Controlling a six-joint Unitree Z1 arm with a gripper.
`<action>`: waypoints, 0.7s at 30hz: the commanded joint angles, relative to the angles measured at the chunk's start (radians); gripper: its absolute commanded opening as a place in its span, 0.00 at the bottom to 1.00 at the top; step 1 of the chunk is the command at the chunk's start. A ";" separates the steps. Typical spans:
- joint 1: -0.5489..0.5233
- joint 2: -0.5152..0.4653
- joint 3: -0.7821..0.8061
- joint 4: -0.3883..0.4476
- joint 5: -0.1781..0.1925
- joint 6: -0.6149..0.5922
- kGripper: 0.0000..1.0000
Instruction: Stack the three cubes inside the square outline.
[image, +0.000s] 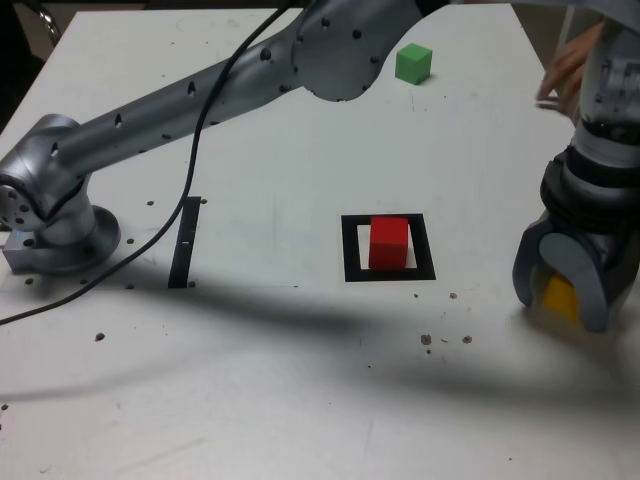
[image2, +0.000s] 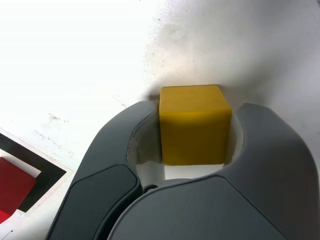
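At the exterior view's right, the yellow cube (image: 560, 297) rests on the white table between the two grey fingers of my gripper (image: 562, 306). In the wrist view both fingers press its sides, so the gripper (image2: 197, 107) is shut on the yellow cube (image2: 194, 122). The red cube (image: 389, 243) stands inside the square outline (image: 352, 250), left of the gripper in the exterior view. A corner of that red cube (image2: 12, 185) and of the square outline (image2: 42, 172) also shows in the wrist view. The green cube (image: 413, 63) sits alone at the far side of the table.
A thin black strip (image: 185, 243) lies left of the outline in the exterior view. The arm's base (image: 55, 215) stands at the left edge, with a black cable (image: 150, 240) trailing from it. A person's hand (image: 570, 65) is at the far right, behind the wrist.
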 joint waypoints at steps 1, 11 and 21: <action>-0.001 0.004 -0.010 0.010 0.002 -0.001 0.38; -0.005 -0.065 0.030 0.022 0.030 -0.025 0.38; -0.014 -0.277 0.242 0.026 0.061 -0.148 0.38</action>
